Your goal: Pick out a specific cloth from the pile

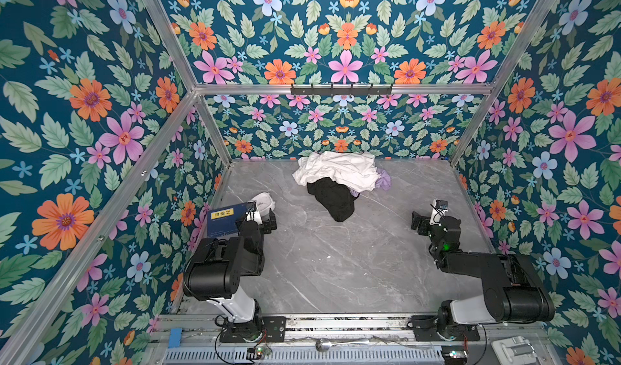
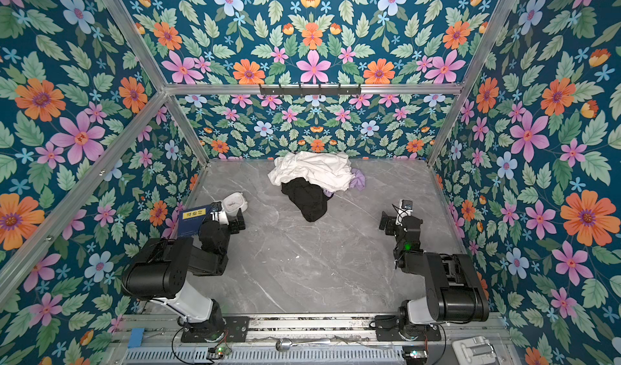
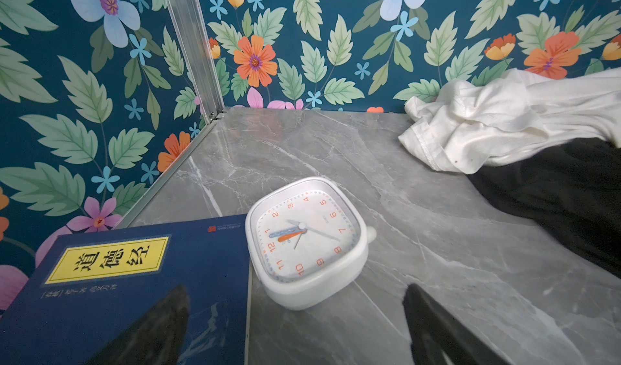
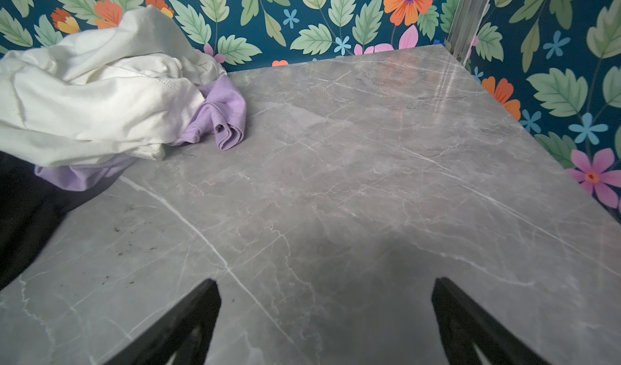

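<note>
**Black cloth untouched in the pile; both tools empty**

Nothing of the task looks done yet: the grasp, the pull free and the lift are all left.

The left tool (image 1: pixel 271 219) sits low over the counter (image 1: pixel 336 262), jaws spread wide with nothing between them, its arm folded back at the elbow. Just ahead of it lies a white clock (image 3: pixel 305 242), with a blue book (image 3: pixel 134 279) just beside the clock.

Well ahead of this tool, off toward the right tool, lies the pile (image 1: pixel 337 182). The black cloth (image 1: pixel 332 198) spills out of the pile's near edge, its far part tucked under the white cloth (image 1: pixel 339 170). The lilac cloth (image 1: pixel 384 180) peeks out on the side nearer the right tool.

The right tool (image 4: pixel 325 281) is likewise spread and empty. It is low over bare counter with its arm folded, and the black cloth is well ahead of it, off toward the left tool.
</note>
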{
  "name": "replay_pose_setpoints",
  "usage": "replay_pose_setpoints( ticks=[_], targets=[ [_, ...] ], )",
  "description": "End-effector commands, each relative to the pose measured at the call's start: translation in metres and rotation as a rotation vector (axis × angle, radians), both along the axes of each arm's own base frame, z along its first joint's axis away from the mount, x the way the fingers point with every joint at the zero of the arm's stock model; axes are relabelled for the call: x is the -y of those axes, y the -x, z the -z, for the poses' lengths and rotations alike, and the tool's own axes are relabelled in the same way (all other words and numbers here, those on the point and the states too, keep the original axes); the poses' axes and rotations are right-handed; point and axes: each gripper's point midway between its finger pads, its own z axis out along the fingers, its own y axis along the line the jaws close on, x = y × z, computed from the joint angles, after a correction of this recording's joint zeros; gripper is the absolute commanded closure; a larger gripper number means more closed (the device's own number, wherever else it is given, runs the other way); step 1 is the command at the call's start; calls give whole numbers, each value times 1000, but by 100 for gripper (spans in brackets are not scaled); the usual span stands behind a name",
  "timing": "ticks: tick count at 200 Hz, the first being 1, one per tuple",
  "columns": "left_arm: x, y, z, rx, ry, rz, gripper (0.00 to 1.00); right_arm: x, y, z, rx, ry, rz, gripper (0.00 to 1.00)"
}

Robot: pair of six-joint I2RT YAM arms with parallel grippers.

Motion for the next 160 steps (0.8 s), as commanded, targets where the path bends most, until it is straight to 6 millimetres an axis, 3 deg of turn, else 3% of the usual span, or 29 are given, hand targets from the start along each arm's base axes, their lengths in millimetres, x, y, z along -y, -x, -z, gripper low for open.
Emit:
replay_pose_setpoints(
  ticks=[1,39,79,134,160],
  targets=[
    [0,-1,-7,28,3,1,0,0,-1,-2,6,7,-2,1],
    [-3,2,-10,41,-1,-17,0,-2,-1,-3,11,17,-6,1],
    [-27,11,-28,43,22,-176,0,-1,2,-21,-28,14,12,1],
    [-16,-13,-43,-102,5,-215,0,1,6,-40,-153,-78,67,1],
    [-6,-23,-55,-124,85,-191,0,1,7,-48,-203,-85,75,1]
  ],
)
